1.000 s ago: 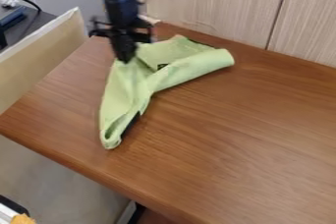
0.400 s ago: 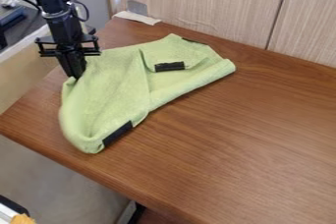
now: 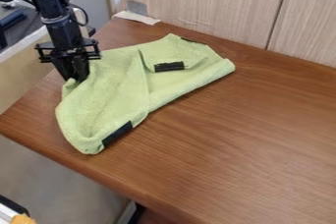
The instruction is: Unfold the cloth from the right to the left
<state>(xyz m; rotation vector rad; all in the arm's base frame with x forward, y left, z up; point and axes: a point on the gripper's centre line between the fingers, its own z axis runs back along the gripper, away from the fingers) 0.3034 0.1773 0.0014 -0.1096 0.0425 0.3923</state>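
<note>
On the table (image 3: 230,159), the green cloth (image 3: 115,90) is laid partly folded, its left edge met by the gripper (image 3: 76,76); whether that is open or closed cannot be told. Likely soft and limp, it is best grasped by a corner.

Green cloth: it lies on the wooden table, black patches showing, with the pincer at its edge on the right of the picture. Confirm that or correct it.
Wrong side: the camera view shows the pincer at the edge of the green cloth on the left of the picture. The cloth does lie on the wooden table, black patches showing.
</note>
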